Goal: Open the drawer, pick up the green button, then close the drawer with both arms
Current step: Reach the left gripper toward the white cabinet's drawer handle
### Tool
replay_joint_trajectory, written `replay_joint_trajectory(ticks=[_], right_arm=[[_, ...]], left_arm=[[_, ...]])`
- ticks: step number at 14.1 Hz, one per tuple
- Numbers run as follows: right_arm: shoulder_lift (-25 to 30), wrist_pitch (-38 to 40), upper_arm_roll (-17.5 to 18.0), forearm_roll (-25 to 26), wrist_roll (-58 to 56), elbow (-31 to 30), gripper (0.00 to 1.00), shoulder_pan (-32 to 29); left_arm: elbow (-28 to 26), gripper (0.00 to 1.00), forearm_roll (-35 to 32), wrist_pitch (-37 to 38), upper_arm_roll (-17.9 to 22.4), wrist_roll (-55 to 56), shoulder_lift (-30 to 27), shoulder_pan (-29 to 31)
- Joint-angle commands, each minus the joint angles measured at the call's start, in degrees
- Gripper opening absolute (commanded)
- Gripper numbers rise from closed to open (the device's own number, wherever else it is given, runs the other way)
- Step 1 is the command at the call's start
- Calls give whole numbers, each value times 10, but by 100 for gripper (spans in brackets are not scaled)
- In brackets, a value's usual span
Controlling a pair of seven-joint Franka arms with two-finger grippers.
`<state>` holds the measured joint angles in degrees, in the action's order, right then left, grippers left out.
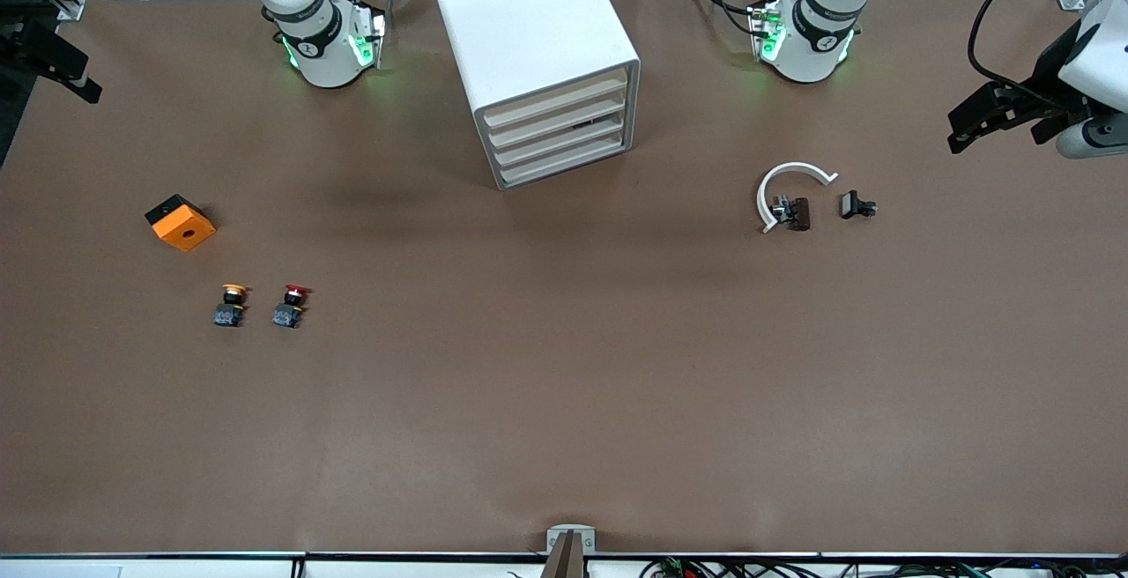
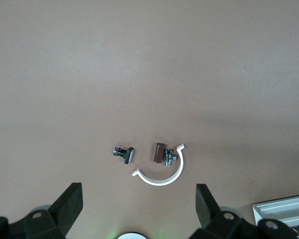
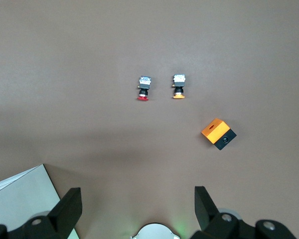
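**Since all the drawers are pushed in, the green button isn't showing anywhere**

Since the four drawers (image 1: 560,133) sit flush in the white cabinet (image 1: 529,40), no view shows the green-capped button, so I can't say where it is or how it looks. The only buttons out on the table are the yellow-capped button (image 1: 231,305) and the red-capped button (image 1: 289,305). They lie just beside each other toward the right arm's end, each with a black neck and a blue-grey block base. A bit farther from the front camera than those two is an orange box (image 1: 181,223) with a black far end and a hole in its top face.

Toward the left arm's end there's a white curved clip (image 1: 789,186) with a brown cylinder piece (image 1: 796,212) touching it, and a small black part (image 1: 855,205) just beside them.

The left gripper (image 2: 138,188) hangs over the left arm's end of the table, fingers spread wide, holding nothing. The right gripper (image 3: 137,191) hangs over the right arm's end, also spread wide and holding nothing. Both arms wait.

The table (image 1: 564,402) is covered in plain matte brown sheet. Both arm bases glow green along its top edge. Grey floor shows past them, and cables run along the table edge nearest the front camera.
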<state>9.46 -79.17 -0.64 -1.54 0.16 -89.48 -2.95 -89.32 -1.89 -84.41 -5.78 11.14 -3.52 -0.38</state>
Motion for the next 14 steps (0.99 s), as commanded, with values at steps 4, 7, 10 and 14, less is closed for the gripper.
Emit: replay_joint_trajectory(ticks=[4, 7, 10, 14], right_arm=[[11, -3, -1, -7, 6, -7, 100, -3], [11, -4, 0, -7, 7, -6, 100, -2], [12, -4, 0, -7, 6, -6, 100, -1], [8, -1, -1, -7, 6, -2, 100, -3]], left_arm=[[20, 100, -12, 14, -1, -5, 25, -2], [20, 100, -12, 0, -1, -2, 62, -4], [18, 100, -7, -33, -3, 22, 97, -4], [14, 100, -1, -55, -24, 119, 146, -5]])
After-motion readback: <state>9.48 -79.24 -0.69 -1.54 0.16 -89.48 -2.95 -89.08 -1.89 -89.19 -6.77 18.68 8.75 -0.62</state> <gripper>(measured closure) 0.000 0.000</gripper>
